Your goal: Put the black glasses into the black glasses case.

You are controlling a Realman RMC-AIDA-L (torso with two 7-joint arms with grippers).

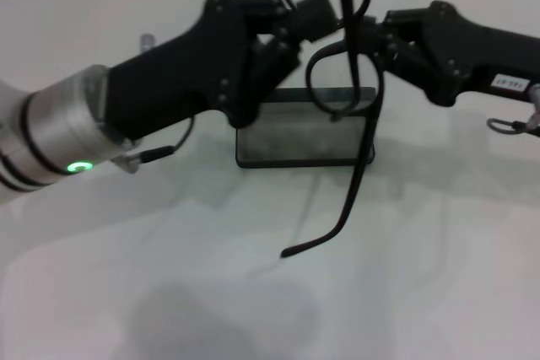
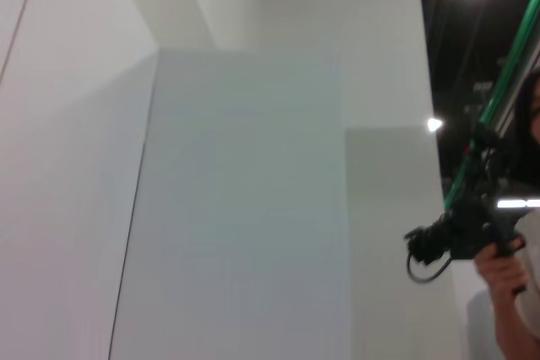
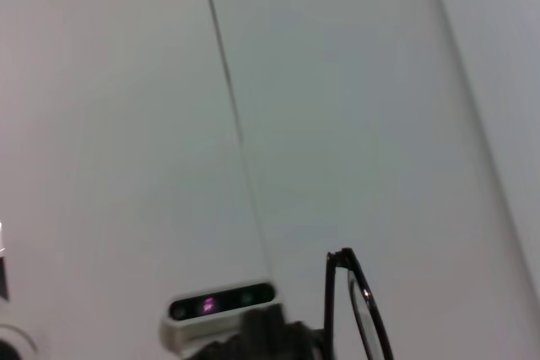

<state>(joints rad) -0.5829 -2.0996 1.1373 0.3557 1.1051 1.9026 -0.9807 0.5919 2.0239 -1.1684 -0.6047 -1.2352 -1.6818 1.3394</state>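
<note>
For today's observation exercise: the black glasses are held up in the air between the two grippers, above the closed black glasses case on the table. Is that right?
One slip: the black glasses case lies open, not closed, as the head view shows. The black glasses are indeed up between the left gripper and right gripper.

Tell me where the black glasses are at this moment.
In the head view, the black glasses hang mid-air at centre, between the two arms, above the open black glasses case.

Left end effector (image 1: 316,16) and right end effector (image 1: 384,35) raised, nearly meeting.
</note>
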